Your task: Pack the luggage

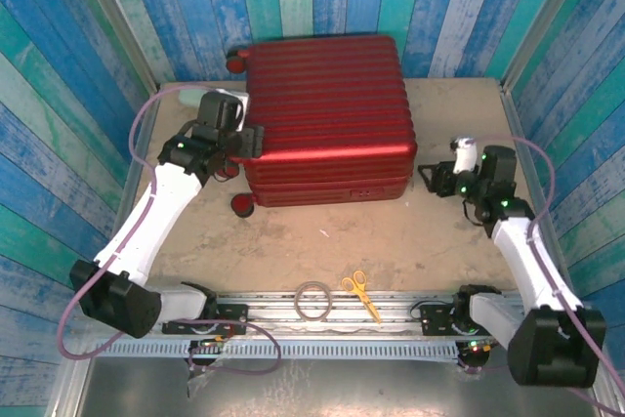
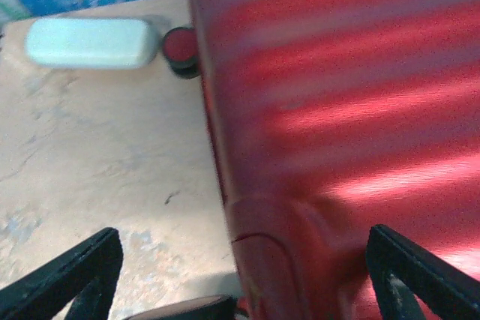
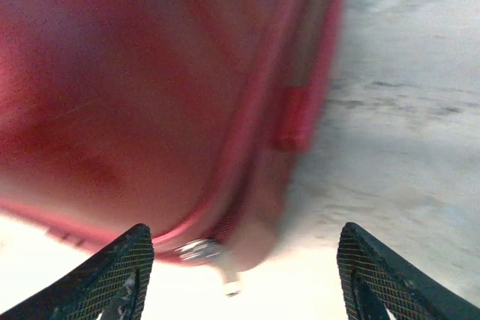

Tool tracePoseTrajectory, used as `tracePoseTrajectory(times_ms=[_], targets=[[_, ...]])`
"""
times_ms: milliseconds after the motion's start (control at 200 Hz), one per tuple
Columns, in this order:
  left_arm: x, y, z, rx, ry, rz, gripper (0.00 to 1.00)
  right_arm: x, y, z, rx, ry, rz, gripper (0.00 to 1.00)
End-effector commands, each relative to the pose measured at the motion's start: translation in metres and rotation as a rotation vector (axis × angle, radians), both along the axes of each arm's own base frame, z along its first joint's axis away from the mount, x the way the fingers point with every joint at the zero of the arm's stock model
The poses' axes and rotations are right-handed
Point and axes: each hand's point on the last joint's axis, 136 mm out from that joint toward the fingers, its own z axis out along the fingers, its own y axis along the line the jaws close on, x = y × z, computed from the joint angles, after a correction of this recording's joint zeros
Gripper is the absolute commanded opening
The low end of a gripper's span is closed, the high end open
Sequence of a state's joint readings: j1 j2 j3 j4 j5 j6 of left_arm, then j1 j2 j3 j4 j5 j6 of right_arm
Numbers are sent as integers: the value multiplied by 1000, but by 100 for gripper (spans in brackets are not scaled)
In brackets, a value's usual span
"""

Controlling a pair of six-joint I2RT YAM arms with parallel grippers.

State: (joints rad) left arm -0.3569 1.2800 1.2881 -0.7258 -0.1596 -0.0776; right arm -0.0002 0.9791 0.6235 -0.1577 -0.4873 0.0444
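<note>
Closed luggage flat on desk, wheels toward my left. My left hand released, jaws astride its near-left corner; right hand released, just off the right edge. Left nearer.

I'm holding the left gripper spread wide astride the luggage's near corner. A wheel is sitting at the luggage's far corner, and a pale mint case is lying on the bench left of the luggage.
</note>
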Motion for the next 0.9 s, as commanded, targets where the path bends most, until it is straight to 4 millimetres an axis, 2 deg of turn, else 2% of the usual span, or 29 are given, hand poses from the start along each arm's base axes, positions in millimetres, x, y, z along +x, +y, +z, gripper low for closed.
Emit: tracePoseTrajectory(times_ms=[0,140,210,270,401,486,566,746,896], targets=[[1,-22,-9,3,27,-163,87,-10,31,3,-30,-93,135,71],[-2,-18,-18,59,60,-183,87,-9,40,-24,-23,59,200,72],[-2,-15,-23,79,72,-184,87,-4,36,-44,-57,155,196,71],[-2,-14,-25,85,78,-182,87,1,31,-54,-62,182,183,71],[1,-14,-33,90,98,-176,87,10,19,-62,-49,197,150,70],[3,-13,-35,96,105,-172,87,14,15,-61,-16,190,152,67],[4,-14,-36,98,107,-177,86,17,16,-59,17,185,174,58],[5,-14,-45,110,131,-181,81,15,24,-58,56,192,225,21],[4,-17,-54,103,161,-190,74,13,26,-59,65,210,220,9]])
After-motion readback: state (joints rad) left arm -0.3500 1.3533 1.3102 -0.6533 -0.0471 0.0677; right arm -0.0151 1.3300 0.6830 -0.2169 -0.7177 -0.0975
